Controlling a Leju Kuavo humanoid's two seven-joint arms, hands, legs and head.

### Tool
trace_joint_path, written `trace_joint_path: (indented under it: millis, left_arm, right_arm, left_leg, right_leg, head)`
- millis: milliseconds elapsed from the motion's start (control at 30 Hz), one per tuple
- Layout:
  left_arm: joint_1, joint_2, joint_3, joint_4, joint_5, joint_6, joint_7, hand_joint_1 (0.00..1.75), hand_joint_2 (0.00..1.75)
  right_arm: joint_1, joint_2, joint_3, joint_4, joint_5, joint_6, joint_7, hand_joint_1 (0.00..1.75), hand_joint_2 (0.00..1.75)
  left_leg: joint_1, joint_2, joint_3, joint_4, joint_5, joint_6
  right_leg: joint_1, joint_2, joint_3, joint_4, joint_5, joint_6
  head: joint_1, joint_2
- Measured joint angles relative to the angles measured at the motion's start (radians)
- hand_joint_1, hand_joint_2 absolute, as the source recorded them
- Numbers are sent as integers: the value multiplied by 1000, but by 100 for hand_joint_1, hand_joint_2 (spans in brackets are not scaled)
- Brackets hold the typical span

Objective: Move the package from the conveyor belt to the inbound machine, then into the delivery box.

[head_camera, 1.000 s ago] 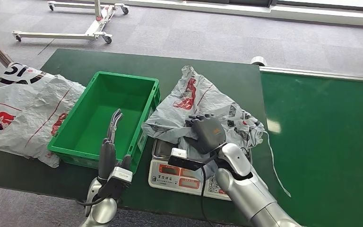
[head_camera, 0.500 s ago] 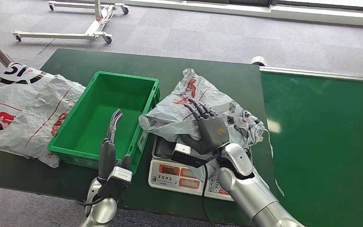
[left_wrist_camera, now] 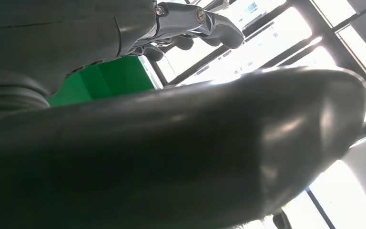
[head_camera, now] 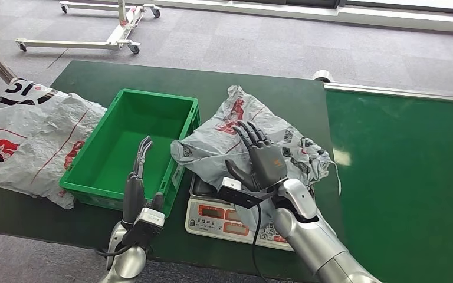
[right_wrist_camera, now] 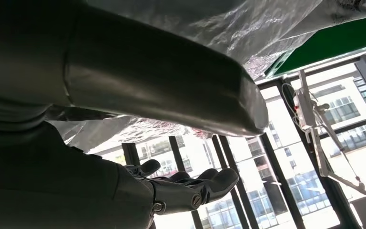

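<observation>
Both hands held apart-fingered, neither holding anything.
The right hand (head_camera: 261, 160) rises from the silver right arm (head_camera: 309, 239) at about five o'clock — fingers (head_camera: 249, 133) straight and spread, pointing toward eleven, thumb out toward nine. The left hand (head_camera: 137, 180) stands at about seven o'clock on the left arm (head_camera: 125, 253) — its fingers extended, aimed near twelve.

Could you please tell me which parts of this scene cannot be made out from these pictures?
- Scale platform, head view: mostly covered by the grey package and the right hand.
- Whether the right hand touches the package: unclear in the head view; the right wrist view is blocked by the thumb.
- Green crate near wall, head view: partly hidden by the left hand.
- Scale key labels: too small.
</observation>
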Motion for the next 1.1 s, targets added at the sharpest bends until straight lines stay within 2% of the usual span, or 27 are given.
trace_joint_path:
  millis: [267, 367, 500, 767, 1100]
  left_arm:
    - [0, 0, 0, 0, 0, 1, 0, 0, 0]
    - [0, 0, 0, 0, 0, 2, 0, 0, 0]
    - [1, 0, 0, 0, 1, 3, 1, 0, 0]
    - [-2, 2, 0, 12, 1, 5, 2, 0, 0]
    - [-12, 2, 0, 28, 3, 7, 2, 0, 0]
  right_arm:
    - [-4, -10, -8, 4, -49, -7, -17, 0, 0]
    - [-6, -15, -19, 5, -65, -48, -21, 0, 0]
    - [-3, -36, -58, -25, -87, -90, -15, 0, 0]
    - [33, -113, -177, -162, -160, -130, -36, 0, 0]
    - [49, -131, -235, -216, -165, -160, -42, 0, 0]
  left_leg:
    - [0, 0, 0, 0, 0, 0]
    - [0, 0, 0, 0, 0, 0]
    - [0, 0, 0, 0, 0, 0]
    - [0, 1, 0, 1, -1, 1]
    - [0, 0, 0, 1, 0, 1]
  right_leg:
    - [0, 0, 0, 0, 0, 0]
    - [0, 0, 0, 0, 0, 0]
    - [0, 0, 0, 0, 0, 0]
    - [0, 1, 0, 0, 1, 1]
    - [0, 1, 0, 0, 1, 1]
  head:
    - [0, 0]
    - [0, 0]
    - [0, 0]
    - [0, 0]
    - [0, 0]
